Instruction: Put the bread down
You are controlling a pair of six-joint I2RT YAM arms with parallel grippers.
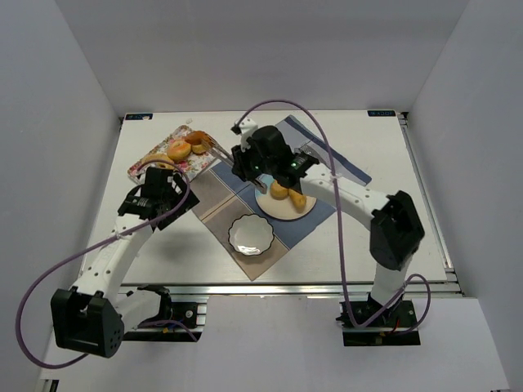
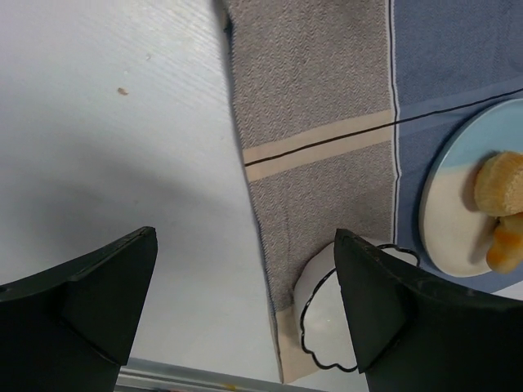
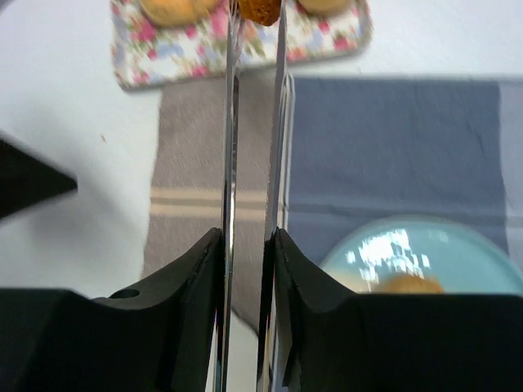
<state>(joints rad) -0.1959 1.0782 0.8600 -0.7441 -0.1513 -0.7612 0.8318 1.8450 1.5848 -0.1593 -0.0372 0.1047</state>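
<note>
Top external view shows the white desk point(image 1: 392, 229) under a grey-and-blue patchwork cloth point(image 1: 216, 200). The left arm covers a corner of the floral rectangular tray point(image 1: 196, 162), and the right arm hides part of the pale blue round plate point(image 1: 278, 212) beside the white scalloped bowl point(image 1: 251, 235). In the wrist view the right hand point(image 3: 248, 245) is clamped on slim metal tongs point(image 3: 231, 122), whose tips pinch a golden-brown bread piece point(image 3: 260, 10) over the tray, cut off by the frame edge. Other bread point(image 2: 500, 184) lies on the plate. The left hand point(image 2: 245, 237) hangs with fingers apart.

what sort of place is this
Probably a robot lab bench staged as a dining table: plain white walls, a robot arm bolted to an aluminium rail, a placemat with a blue plate.
</note>
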